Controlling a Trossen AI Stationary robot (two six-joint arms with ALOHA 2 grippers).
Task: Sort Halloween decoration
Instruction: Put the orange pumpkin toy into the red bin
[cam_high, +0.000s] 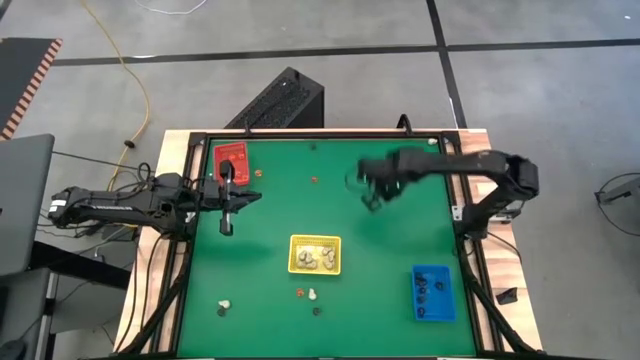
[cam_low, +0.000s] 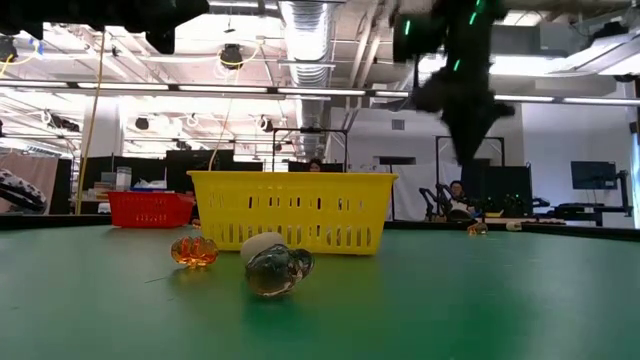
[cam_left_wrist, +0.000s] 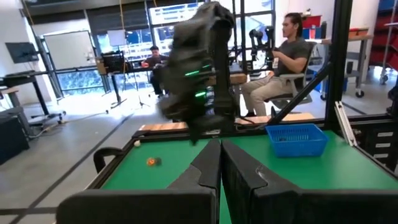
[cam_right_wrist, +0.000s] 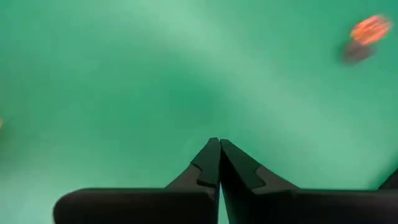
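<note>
The Halloween decoration is scattered in tiny pieces. Cream ones lie in the yellow tray (cam_high: 315, 254) and black ones in the blue tray (cam_high: 433, 292). Loose orange (cam_high: 300, 292), cream (cam_high: 312, 294) and black (cam_high: 317, 311) pieces lie near the front edge, and an orange one (cam_high: 313, 181) lies farther back. My right gripper (cam_high: 372, 195) hangs blurred above the far middle of the mat, pointing down, shut on nothing (cam_right_wrist: 219, 163). In its wrist view an orange piece (cam_right_wrist: 368, 30) lies off to one side. My left gripper (cam_high: 252, 197) waits shut beside the red tray (cam_high: 231, 160).
Two more pieces, cream (cam_high: 226, 303) and black (cam_high: 220, 312), lie at the front left. A small orange piece (cam_high: 258, 172) sits by the red tray. A black frame (cam_high: 460, 215) rims the green mat. People sit in the room beyond the table (cam_left_wrist: 283, 56).
</note>
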